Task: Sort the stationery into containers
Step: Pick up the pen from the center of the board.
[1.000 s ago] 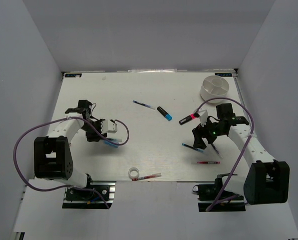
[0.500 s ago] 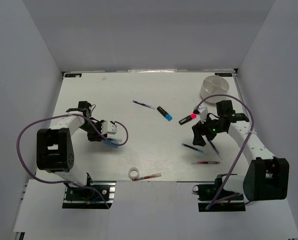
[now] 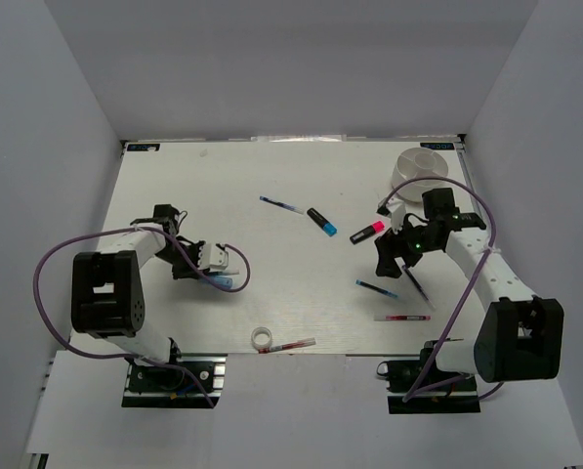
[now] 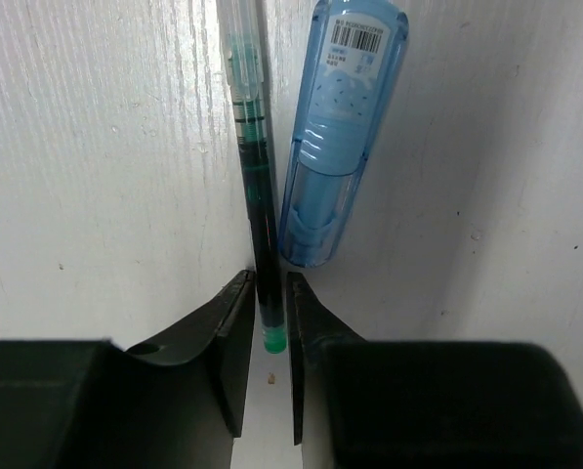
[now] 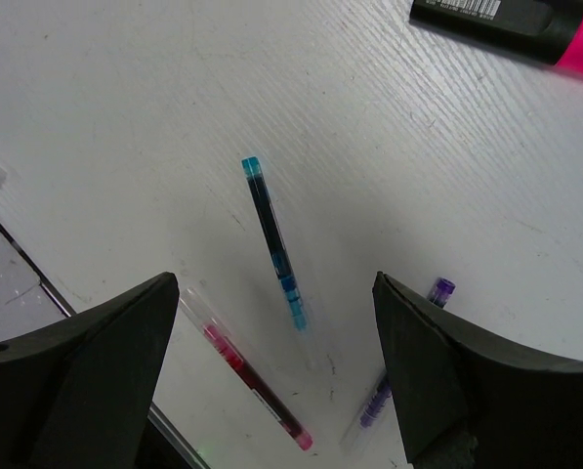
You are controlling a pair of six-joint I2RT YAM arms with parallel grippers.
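Observation:
My left gripper [image 4: 268,283] [image 3: 220,270] is low on the table, its jaws closed on the green end of a thin pen [image 4: 255,166]. A light-blue short tube [image 4: 337,137] [image 3: 225,281] lies right beside that pen. My right gripper [image 5: 274,283] [image 3: 389,261] is open and empty, held above a blue pen [image 5: 274,244] [image 3: 377,288], a red pen [image 5: 247,376] [image 3: 401,318] and a purple pen [image 5: 408,352]. The pink-cap marker [image 3: 366,232] [image 5: 511,24] lies just beyond it. The white divided dish [image 3: 421,169] stands at the far right.
A blue-cap marker [image 3: 321,221] and a dark-blue pen [image 3: 281,205] lie mid-table. A white tape ring [image 3: 263,339] and another red pen [image 3: 289,345] lie at the near edge. Grey walls close in the table on three sides.
My right gripper has moved a little toward the far side, nearer the pink-cap marker. My left gripper has shifted slightly beside the light-blue tube.

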